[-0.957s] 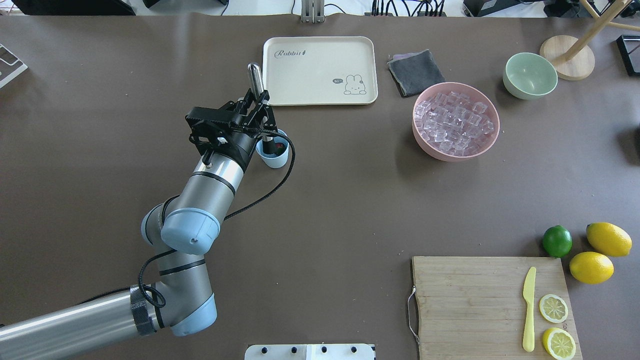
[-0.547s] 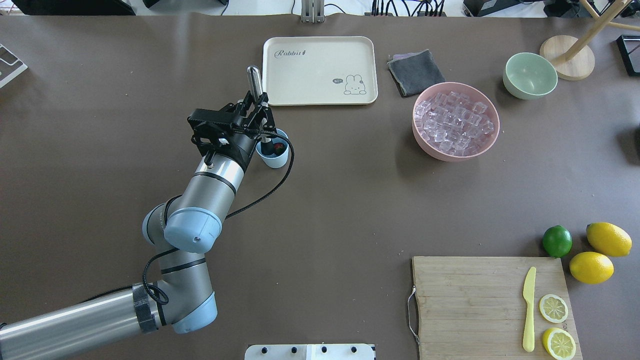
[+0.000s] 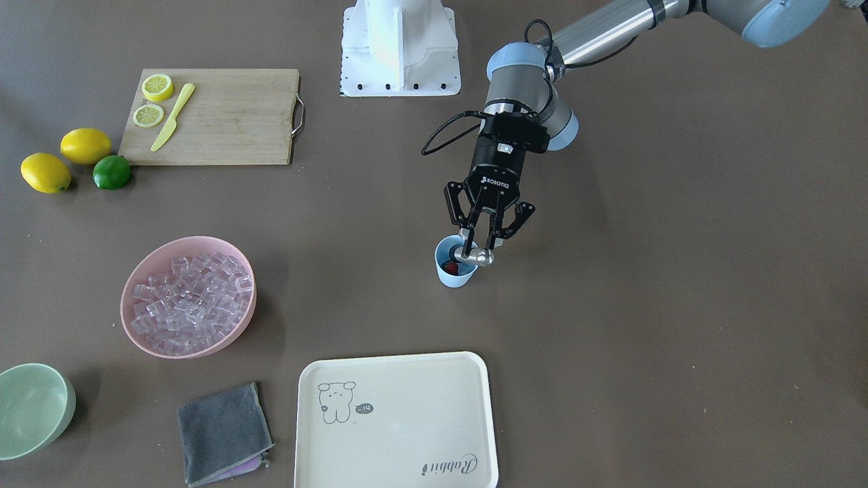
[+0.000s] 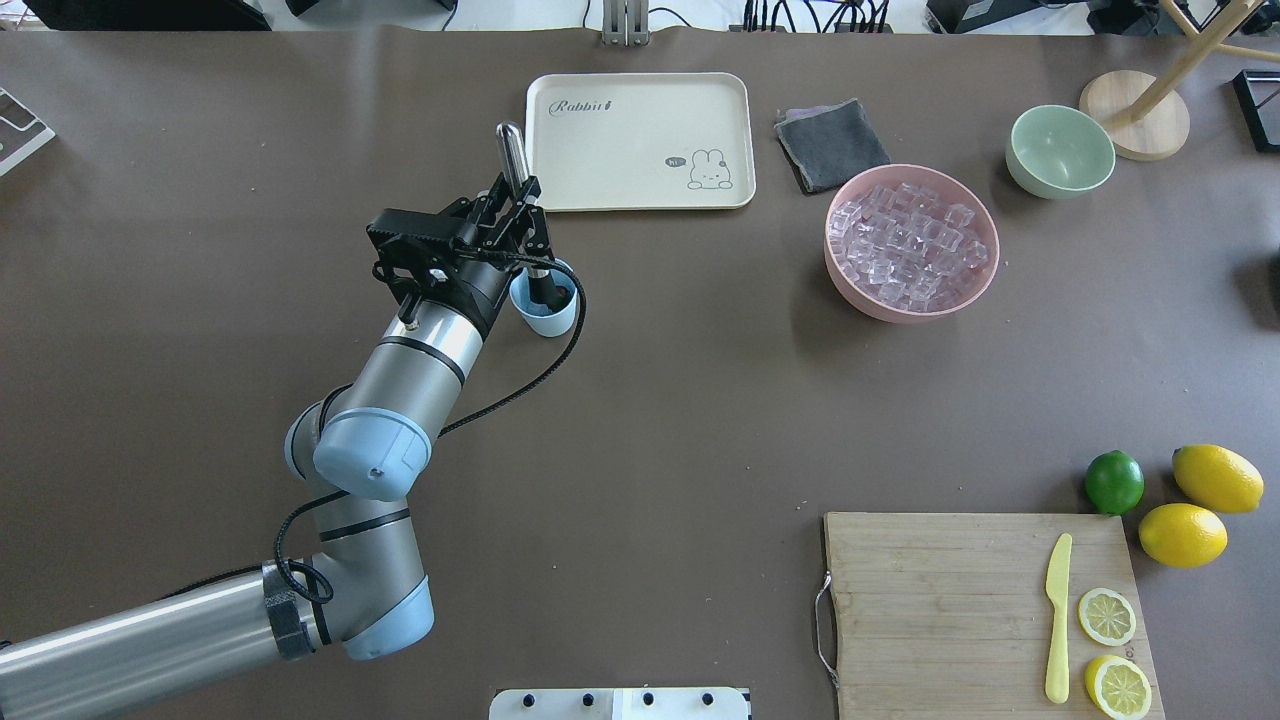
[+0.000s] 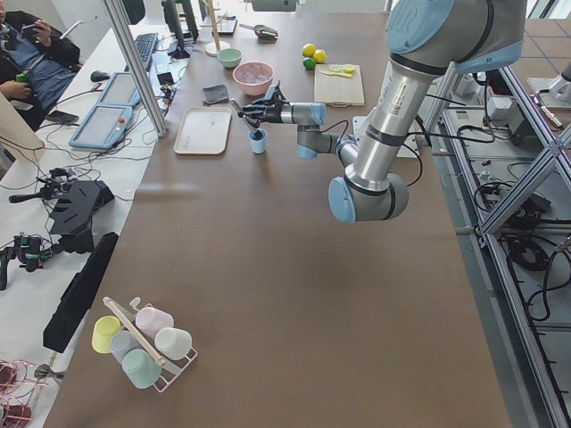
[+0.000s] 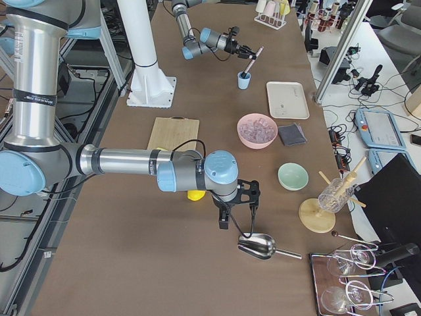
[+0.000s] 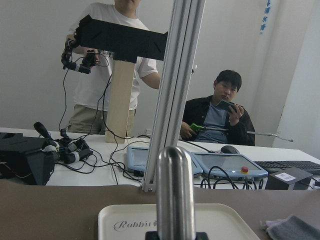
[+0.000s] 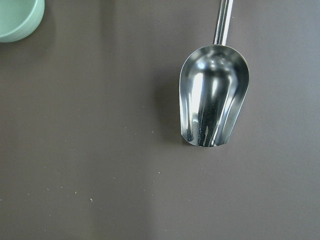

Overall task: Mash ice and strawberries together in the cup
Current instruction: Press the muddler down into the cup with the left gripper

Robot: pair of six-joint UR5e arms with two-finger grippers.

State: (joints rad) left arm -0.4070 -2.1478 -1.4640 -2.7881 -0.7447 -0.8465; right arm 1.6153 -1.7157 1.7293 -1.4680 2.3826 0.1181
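The light blue cup (image 4: 549,317) stands in front of the cream tray (image 4: 640,110). My left gripper (image 4: 517,222) is shut on a steel muddler (image 4: 511,152), tilted, its dark end down inside the cup. In the front-facing view the same gripper (image 3: 485,235) hangs over the cup (image 3: 453,274), and a bit of red strawberry (image 3: 453,269) shows inside. The ice (image 4: 912,245) that I can see fills the pink bowl (image 4: 985,285); whether any lies in the cup I cannot tell. My right gripper (image 6: 237,222) hovers over a steel scoop (image 8: 214,95), wide open.
A grey cloth (image 4: 832,145) and a pale green bowl (image 4: 1060,150) sit at the back right. A cutting board (image 4: 950,610) with a yellow knife and lemon slices lies front right, beside a lime (image 4: 1114,481) and two lemons. People are at the desk past the table's far edge.
The left wrist has swung a little, moving the muddler's dark end across the cup. The red berry seen from overhead earlier is now covered by the muddler.
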